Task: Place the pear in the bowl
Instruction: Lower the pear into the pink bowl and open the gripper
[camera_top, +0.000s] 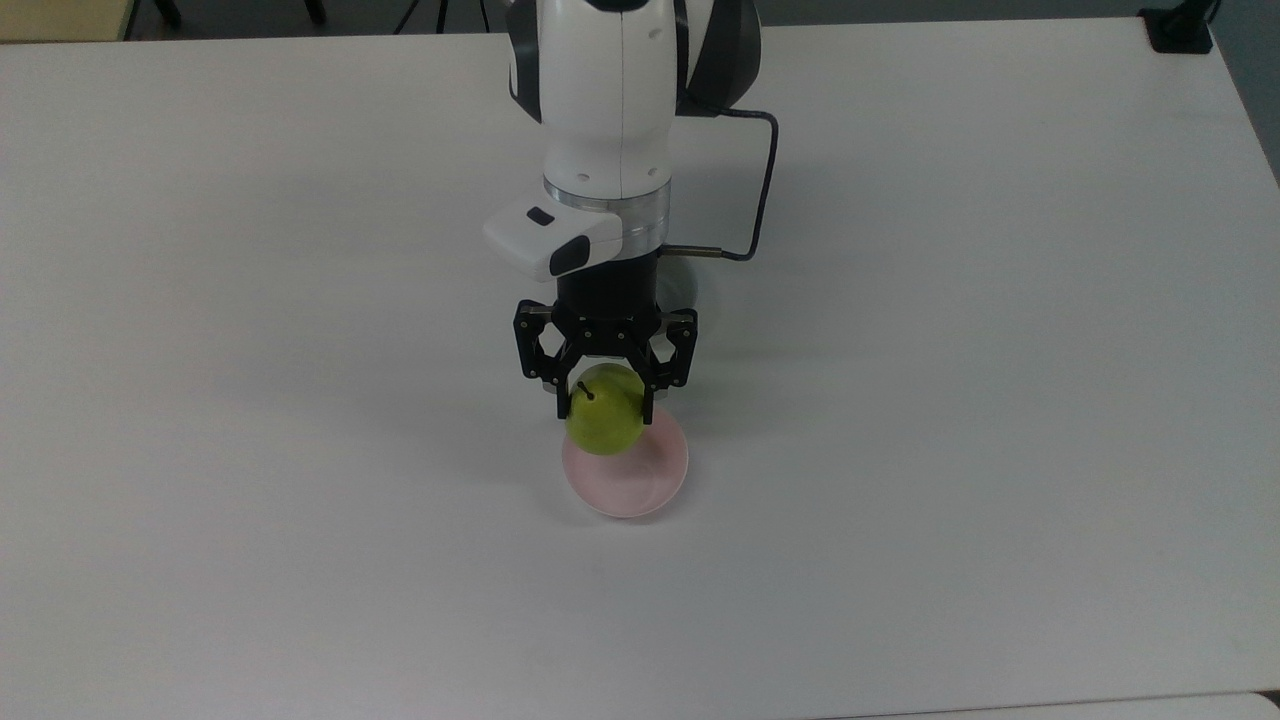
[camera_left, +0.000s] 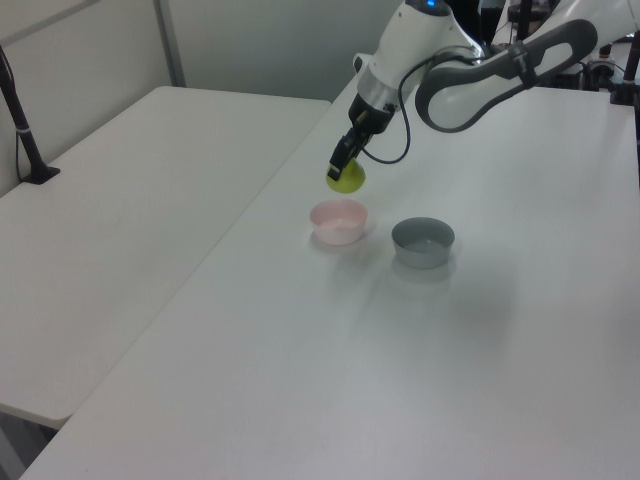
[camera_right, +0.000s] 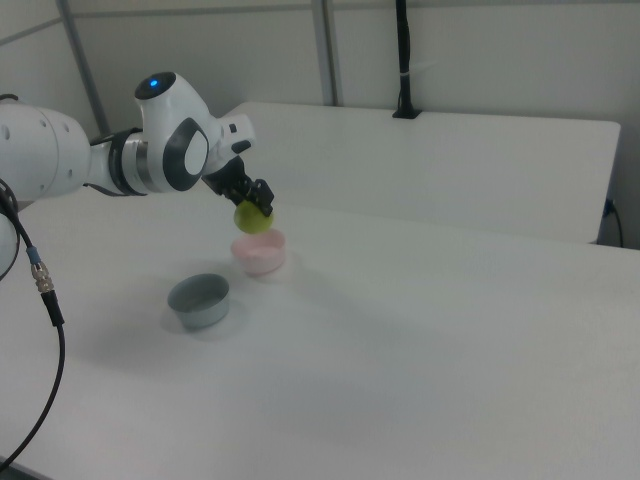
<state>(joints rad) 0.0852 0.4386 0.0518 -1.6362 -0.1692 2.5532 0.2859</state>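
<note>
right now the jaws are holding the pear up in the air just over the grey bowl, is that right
Not quite. The gripper does hold the pear in the air, jaws shut on it, but over the pink bowl, not the grey bowl. The left view shows the grey one standing apart, to the left view's right.
</note>
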